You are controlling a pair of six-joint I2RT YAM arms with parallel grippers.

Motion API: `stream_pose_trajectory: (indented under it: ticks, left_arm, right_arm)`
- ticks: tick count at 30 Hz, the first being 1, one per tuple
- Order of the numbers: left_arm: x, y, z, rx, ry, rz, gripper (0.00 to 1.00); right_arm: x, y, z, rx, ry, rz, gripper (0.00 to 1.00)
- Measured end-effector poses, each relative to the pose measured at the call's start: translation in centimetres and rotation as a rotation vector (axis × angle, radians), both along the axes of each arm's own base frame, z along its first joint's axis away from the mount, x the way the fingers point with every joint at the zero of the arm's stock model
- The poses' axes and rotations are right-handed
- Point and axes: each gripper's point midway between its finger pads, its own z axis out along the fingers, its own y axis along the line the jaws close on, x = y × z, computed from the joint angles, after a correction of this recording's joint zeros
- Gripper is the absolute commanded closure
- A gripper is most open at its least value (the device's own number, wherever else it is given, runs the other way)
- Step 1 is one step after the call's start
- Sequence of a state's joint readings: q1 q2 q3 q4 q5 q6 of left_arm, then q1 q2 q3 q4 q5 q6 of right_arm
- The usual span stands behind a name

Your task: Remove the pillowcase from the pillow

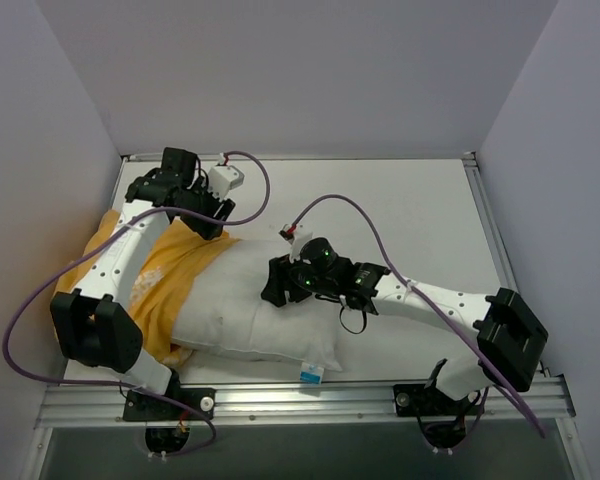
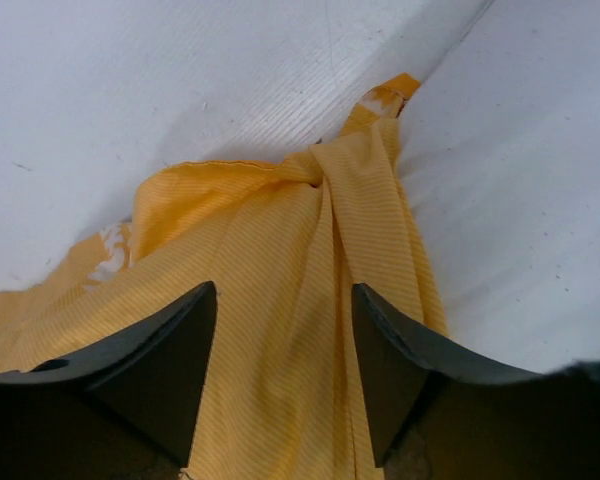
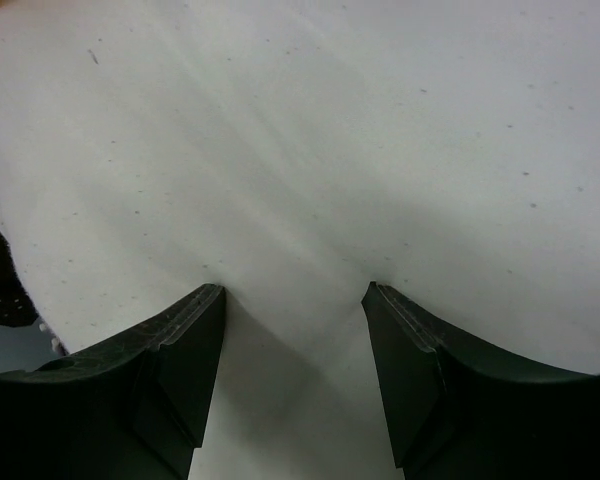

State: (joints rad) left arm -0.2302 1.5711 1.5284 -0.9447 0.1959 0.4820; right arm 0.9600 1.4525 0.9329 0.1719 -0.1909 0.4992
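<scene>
Orange-yellow fabric pillowcase [image 1: 172, 272]: soft, light, bunched over the left end of the plump white pillow [image 1: 250, 315]. Your left gripper [image 2: 285, 290] straddles a gathered fold and your right gripper [image 3: 295, 290] dents the pillow. Both are half-open, grip uncertain. Pinch that fold.

A white surface [image 1: 410, 200] sits boxed in on three sides by a bare back wall [image 1: 300, 70], left wall [image 1: 35, 140] and right wall [image 1: 565, 130], all pale and faintly lilac under soft, even light that casts only weak shadows. A silver metal near rail [image 1: 310, 400] edges the front and a side rail [image 1: 487, 230] the right; a dark grey strip [image 1: 360, 455] lies below.
</scene>
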Motion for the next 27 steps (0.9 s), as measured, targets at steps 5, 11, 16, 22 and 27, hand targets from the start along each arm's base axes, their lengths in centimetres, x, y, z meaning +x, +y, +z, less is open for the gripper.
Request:
stream_pose_trajectory:
  ticks: [5, 11, 16, 22, 27]
  left_arm:
    - [-1.1, -1.4, 1.5, -0.073, -0.015, -0.046, 0.20]
    - [-3.6, -3.8, 1.3, -0.080, -0.001, -0.131, 0.34]
    - [-3.7, -2.6, -1.8, 0.017, 0.058, -0.101, 0.45]
    - [-3.1, -1.4, -2.9, 0.086, 0.062, -0.069, 0.51]
    - [-1.9, -0.2, -2.6, 0.140, 0.011, -0.008, 0.50]
  right_arm:
    - [1.9, -2.1, 0.2, -0.006, 0.021, -0.054, 0.41]
    - [1.8, -2.7, -0.9, -0.010, 0.044, -0.056, 0.41]
    - [1.7, -2.6, -1.0, 0.000, 0.045, -0.051, 0.41]
    - [1.7, -2.6, -1.0, 0.002, 0.044, -0.051, 0.41]
    - [1.7, -2.6, -1.0, 0.005, 0.044, -0.052, 0.41]
